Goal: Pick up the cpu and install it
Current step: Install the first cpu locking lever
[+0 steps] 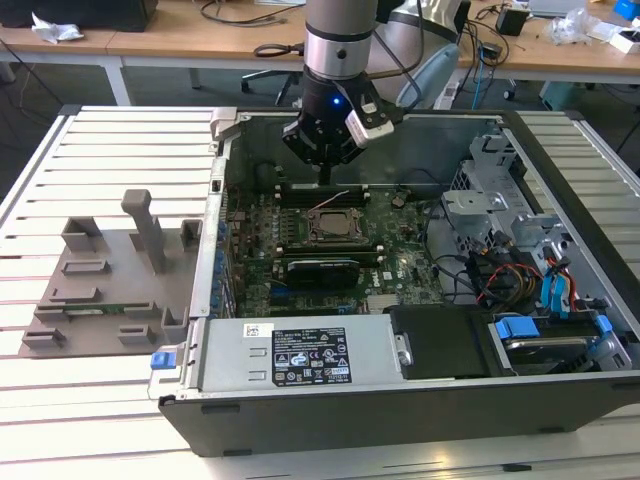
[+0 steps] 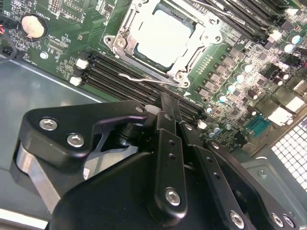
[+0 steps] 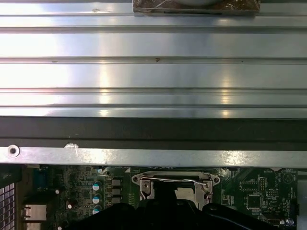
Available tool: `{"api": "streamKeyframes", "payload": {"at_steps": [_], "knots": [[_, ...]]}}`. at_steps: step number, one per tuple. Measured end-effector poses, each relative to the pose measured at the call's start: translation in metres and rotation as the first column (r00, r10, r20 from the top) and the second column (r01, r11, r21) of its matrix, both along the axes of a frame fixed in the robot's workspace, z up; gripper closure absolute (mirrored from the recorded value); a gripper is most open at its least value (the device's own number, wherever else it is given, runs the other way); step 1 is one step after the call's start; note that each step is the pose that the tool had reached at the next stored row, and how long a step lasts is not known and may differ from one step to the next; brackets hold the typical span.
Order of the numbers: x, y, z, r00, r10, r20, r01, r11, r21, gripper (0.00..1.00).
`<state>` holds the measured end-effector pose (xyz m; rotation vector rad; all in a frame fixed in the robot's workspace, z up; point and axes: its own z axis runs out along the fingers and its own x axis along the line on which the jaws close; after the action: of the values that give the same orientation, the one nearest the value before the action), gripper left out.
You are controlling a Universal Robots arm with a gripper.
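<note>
The cpu (image 2: pixel 160 31), a pale silver-white square, lies flat inside the metal-framed socket (image 1: pixel 330 225) on the green motherboard (image 1: pixel 395 245), with the frame's wire lever running along its near side. My gripper (image 1: pixel 325 178) hangs over the black memory slots just behind the socket, a short way above the board. In the second wrist view its black fingers (image 2: pixel 167 108) meet at the tips, so the gripper (image 2: pixel 165 100) is shut with nothing in it. The first wrist view catches the socket (image 3: pixel 175 184) beyond the gripper's dark body.
The open computer case (image 1: pixel 560 400) lies on a slatted metal table (image 1: pixel 110 150), with drive cages and cables on the exterior view's right and the power supply (image 1: pixel 300 355) in front. A grey fixture plate (image 1: pixel 110 280) with upright posts sits to the case's left.
</note>
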<state>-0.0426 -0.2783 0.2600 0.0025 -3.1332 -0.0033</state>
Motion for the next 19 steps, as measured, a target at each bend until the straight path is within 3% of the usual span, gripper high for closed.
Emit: {"api": "streamKeyframes", "payload": {"at_steps": [6,13,17,19], "knots": [[0.0001,0.0001,-0.0005,1.0000,0.000,0.0001,0.000,1.0000,0.0002,0.89],[0.0003,-0.0002,-0.0080,1.0000,0.000,0.0000,0.000,1.0000,0.0014,0.89],[0.0004,-0.0036,-0.0115,1.0000,0.000,0.0001,0.000,0.9998,0.0205,0.89],[0.0005,-0.0088,-0.0138,1.0000,0.000,0.0000,0.000,0.9991,0.0434,0.89]]}}
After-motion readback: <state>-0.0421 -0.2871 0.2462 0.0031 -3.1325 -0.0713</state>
